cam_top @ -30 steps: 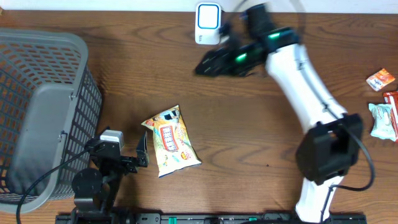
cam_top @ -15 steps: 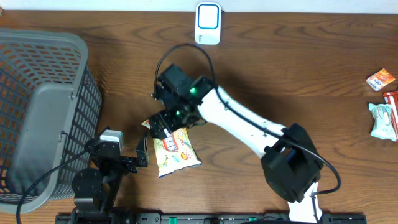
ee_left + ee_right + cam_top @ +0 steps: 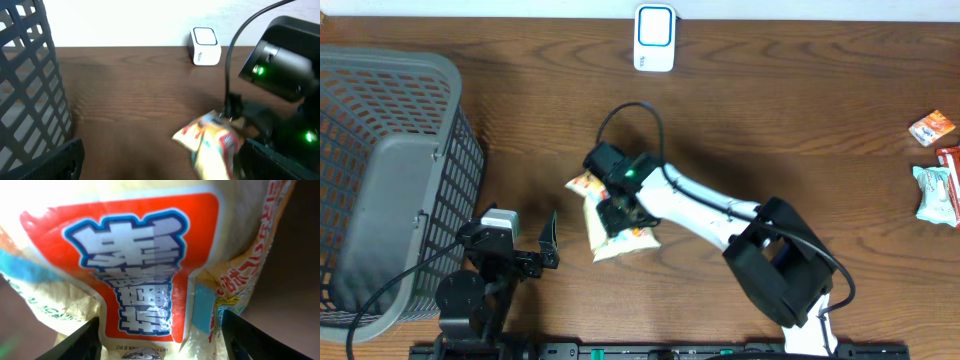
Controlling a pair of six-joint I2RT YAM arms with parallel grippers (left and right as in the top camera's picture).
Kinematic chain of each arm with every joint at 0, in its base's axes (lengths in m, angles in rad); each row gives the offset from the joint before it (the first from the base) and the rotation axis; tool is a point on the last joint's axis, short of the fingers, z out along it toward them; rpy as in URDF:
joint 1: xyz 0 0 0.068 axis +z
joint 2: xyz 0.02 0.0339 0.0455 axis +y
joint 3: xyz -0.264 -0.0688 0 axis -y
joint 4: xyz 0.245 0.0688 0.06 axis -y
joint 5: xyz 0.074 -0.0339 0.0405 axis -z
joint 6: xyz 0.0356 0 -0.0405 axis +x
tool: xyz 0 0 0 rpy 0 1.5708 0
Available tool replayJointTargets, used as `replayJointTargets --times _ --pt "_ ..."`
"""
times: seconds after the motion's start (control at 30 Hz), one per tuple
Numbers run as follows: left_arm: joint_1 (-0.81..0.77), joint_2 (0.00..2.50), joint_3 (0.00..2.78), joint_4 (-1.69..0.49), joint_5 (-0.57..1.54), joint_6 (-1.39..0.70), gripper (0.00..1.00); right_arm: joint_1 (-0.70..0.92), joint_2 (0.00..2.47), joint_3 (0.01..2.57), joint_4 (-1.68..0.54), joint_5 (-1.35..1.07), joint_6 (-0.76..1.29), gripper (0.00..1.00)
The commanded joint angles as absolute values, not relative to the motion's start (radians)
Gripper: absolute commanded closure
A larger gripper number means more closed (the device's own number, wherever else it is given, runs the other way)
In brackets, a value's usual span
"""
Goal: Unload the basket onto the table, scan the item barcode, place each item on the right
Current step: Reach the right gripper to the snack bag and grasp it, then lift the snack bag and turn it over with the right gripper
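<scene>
On the brown wooden table, a grey plastic mesh basket fills the 9 o'clock side. The white-and-black right arm reaches from 5 o'clock to just left of centre, where the right gripper sits on the yellow crinkled snack bag with a red label. Its fingers stand either side of the bag, part-way in, though whether they pinch it cannot be told. The left gripper at 7 o'clock gapes wide on nothing, near the bag but apart from it, the white box-shaped scanner stands at 12 o'clock, and small snack packets lie at 3 o'clock.
</scene>
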State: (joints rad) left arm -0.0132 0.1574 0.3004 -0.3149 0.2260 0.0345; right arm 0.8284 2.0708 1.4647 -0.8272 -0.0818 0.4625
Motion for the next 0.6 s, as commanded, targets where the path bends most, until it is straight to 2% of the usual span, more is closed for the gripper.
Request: replayJointTargets --times 0.0,0.17,0.27,0.3,0.37,0.4,0.43,0.5,0.57 --pt "-0.01 0.155 0.298 -0.315 0.22 0.048 0.01 0.739 2.075 1.452 -0.838 0.098 0.485 0.32" --pt "-0.01 0.155 0.298 -0.315 0.22 0.048 0.01 0.627 2.065 1.483 -0.9 0.129 0.398 0.32" --pt "-0.01 0.155 0.298 -0.315 0.22 0.048 0.01 0.564 2.016 1.607 -1.035 0.129 0.355 0.31" --pt "-0.01 0.155 0.298 -0.315 0.22 0.048 0.01 0.556 1.989 1.649 -1.061 0.128 0.35 0.34" --pt "-0.01 0.155 0.298 -0.315 0.22 0.048 0.01 0.553 1.952 1.684 -1.065 0.129 0.35 0.57" --pt "-0.01 0.155 0.298 -0.315 0.22 0.048 0.01 0.553 1.932 1.69 -1.047 0.129 0.35 0.72" --pt "-0.01 0.155 0.298 -0.315 0.22 0.048 0.01 0.553 1.92 1.689 -1.023 0.132 0.35 0.8" --pt "-0.01 0.155 0.298 -0.315 0.22 0.048 0.01 0.551 1.921 1.687 -0.978 0.13 0.337 0.89" --pt "-0.01 0.155 0.298 -0.315 0.22 0.048 0.01 0.55 1.941 1.671 -0.941 0.12 0.332 0.92"
